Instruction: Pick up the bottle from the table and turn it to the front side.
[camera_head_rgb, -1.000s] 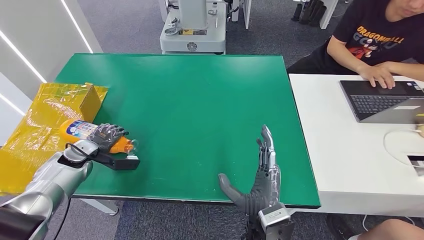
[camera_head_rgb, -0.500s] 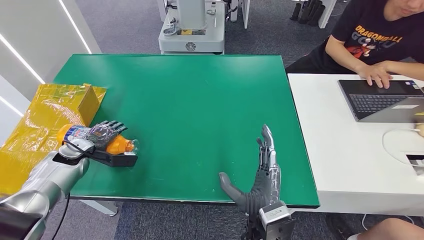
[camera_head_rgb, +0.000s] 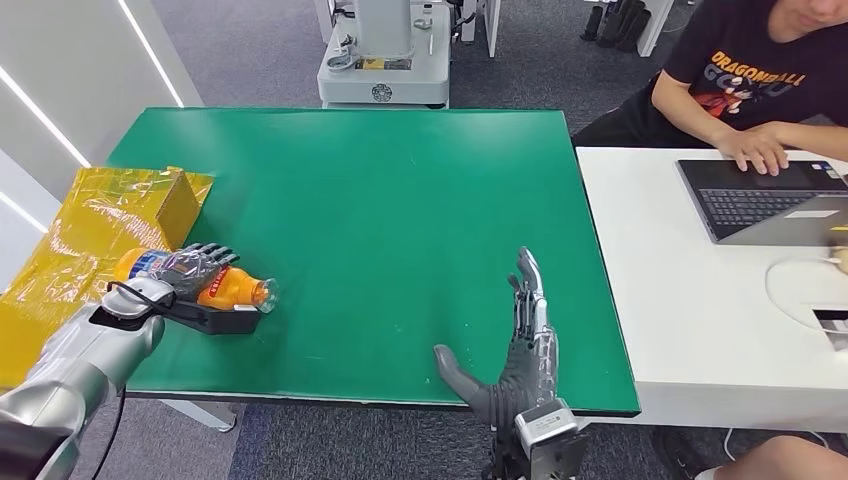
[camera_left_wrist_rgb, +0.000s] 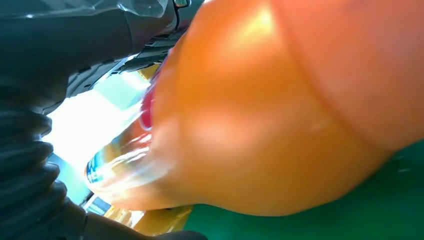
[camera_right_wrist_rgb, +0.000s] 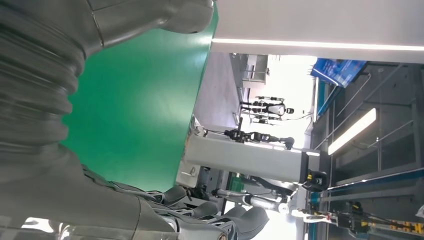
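An orange drink bottle (camera_head_rgb: 222, 289) with a blue and white label lies on its side at the left edge of the green table (camera_head_rgb: 380, 200), cap toward the table's middle. My left hand (camera_head_rgb: 192, 272) is open around the label, fingers over the top. In the left wrist view the orange bottle (camera_left_wrist_rgb: 280, 105) is very close, beside the hand's dark fingers (camera_left_wrist_rgb: 60, 45). My right hand (camera_head_rgb: 515, 350) stands open over the table's near edge, fingers straight and pointing away from me, holding nothing. The right wrist view shows its grey thumb (camera_right_wrist_rgb: 150, 15) above the green surface.
Yellow crinkled wrapping with a yellow box (camera_head_rgb: 100, 225) lies on the table's left end, just behind the bottle. A white table (camera_head_rgb: 680, 300) at the right carries a laptop (camera_head_rgb: 770, 200), where a person in a black shirt (camera_head_rgb: 770, 70) is typing. A white machine base (camera_head_rgb: 385, 60) stands behind the green table.
My left hand has slid back a little to the left along the bottle, which has stayed in place. The right hand has barely moved.
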